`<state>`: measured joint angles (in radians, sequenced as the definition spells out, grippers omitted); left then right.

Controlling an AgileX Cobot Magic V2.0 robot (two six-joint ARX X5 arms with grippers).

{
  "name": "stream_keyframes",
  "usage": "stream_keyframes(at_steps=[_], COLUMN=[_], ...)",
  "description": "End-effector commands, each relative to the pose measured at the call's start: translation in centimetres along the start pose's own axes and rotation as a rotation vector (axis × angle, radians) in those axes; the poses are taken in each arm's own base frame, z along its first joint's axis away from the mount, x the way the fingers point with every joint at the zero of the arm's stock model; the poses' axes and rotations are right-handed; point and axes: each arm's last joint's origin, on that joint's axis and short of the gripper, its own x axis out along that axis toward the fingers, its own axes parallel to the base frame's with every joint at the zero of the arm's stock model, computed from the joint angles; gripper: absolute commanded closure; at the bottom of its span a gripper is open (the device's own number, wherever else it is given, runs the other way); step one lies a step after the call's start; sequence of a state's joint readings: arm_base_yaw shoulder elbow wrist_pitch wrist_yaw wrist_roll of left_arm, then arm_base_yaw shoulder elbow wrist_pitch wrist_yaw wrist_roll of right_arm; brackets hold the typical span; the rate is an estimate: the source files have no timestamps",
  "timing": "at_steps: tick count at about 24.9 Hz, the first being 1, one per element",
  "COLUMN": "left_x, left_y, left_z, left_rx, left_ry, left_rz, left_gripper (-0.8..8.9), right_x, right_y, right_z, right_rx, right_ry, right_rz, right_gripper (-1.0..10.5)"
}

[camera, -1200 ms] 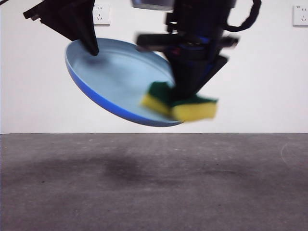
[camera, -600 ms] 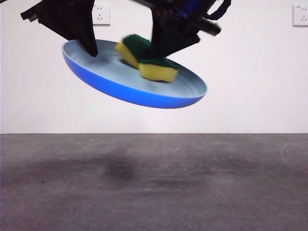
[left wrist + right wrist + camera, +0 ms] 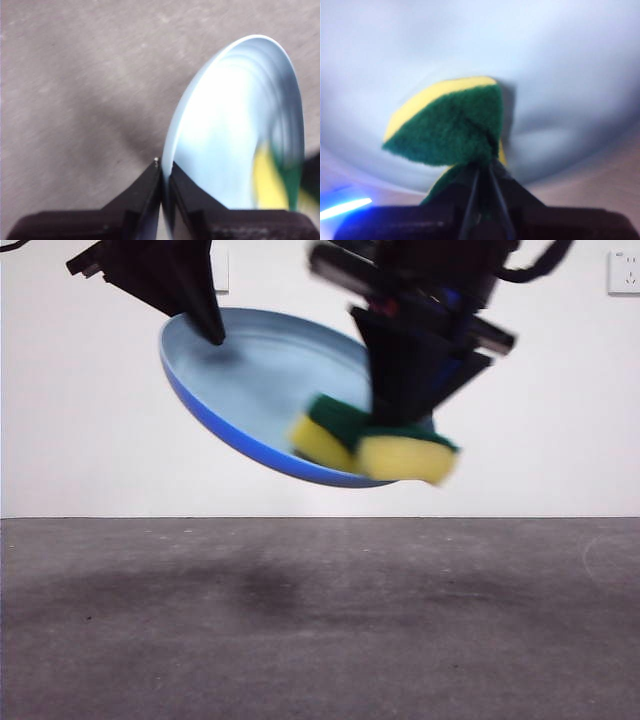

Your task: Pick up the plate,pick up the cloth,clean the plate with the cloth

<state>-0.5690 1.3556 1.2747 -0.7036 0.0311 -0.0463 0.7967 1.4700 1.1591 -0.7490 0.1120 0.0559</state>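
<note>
plate (image 3: 260,390) airborne, sponge (image 3: 385,448) at its rim

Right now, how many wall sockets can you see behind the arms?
2. One socket shows on the wall behind the left gripper, partly covered by it. The other socket is at the wall's upper right corner. The arms may hide more.

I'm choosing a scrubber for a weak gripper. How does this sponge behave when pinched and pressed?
Probably soft: the sponge folds where the right gripper pinches it. Likely light, since that narrow pinch carries it. It seems to bend against the plate, so the pressure it passes on is probably gentle.
</note>
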Motion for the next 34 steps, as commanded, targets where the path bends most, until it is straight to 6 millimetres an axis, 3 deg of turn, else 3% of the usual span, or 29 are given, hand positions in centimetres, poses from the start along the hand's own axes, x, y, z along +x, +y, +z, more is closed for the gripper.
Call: stream_keyframes(at_steps=[1, 9, 16, 23, 32, 34], left_x=[-0.2, 0.8, 5.0, 10.7, 16.9, 17.2], left_y=[0.3, 3.1, 7.3, 10.8, 13.2, 13.3], left_z=[-0.2, -0.1, -0.3, -1.4, -5.4, -5.6], left_rx=[0.035, 0.003, -0.076, -0.132, -0.175, -0.176], left_ry=[0.019, 0.032, 0.075, 0.122, 0.334, 0.347], left_rz=[0.078, 0.243, 0.314, 0.34, 0.34, 0.339], left_gripper=[8.21, 8.22, 8.22, 8.22, 8.08, 6.84], right_x=[-1.0, -7.4, -12.4, -14.1, -13.9, -13.9], right_y=[-0.8, -1.7, -2.4, -2.7, -2.7, -2.7], right_z=[-0.2, -0.5, -2.4, -3.5, -3.9, -3.9], right_rx=[0.01, 0.085, 0.14, 0.162, 0.169, 0.169], right_ry=[-0.044, -0.309, -0.462, -0.499, -0.46, -0.46], right_rz=[-0.191, -0.251, -0.24, -0.249, -0.249, -0.249], right_gripper=[9.6, 9.6, 9.6, 9.6, 9.6, 9.6])
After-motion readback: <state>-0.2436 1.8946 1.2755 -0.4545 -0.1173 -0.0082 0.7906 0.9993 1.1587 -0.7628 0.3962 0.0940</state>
